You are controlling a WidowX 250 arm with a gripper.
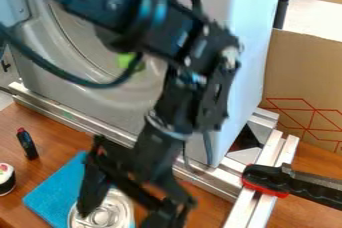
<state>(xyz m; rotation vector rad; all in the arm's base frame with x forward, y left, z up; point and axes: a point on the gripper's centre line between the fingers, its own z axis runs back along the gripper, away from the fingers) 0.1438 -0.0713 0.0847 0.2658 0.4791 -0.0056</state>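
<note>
The tool (123,216) stood wide over a round can (103,216) with a shiny silver, ringed top, at the blue cloth (55,197). A gap of wooden desk (57,137) separated cloth from metal rail (87,122); a black, red-topped tube (27,145) stood near the cloth.

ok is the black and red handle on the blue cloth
No, the handle lies across the metal rails at right, apart from the cloth.
</note>
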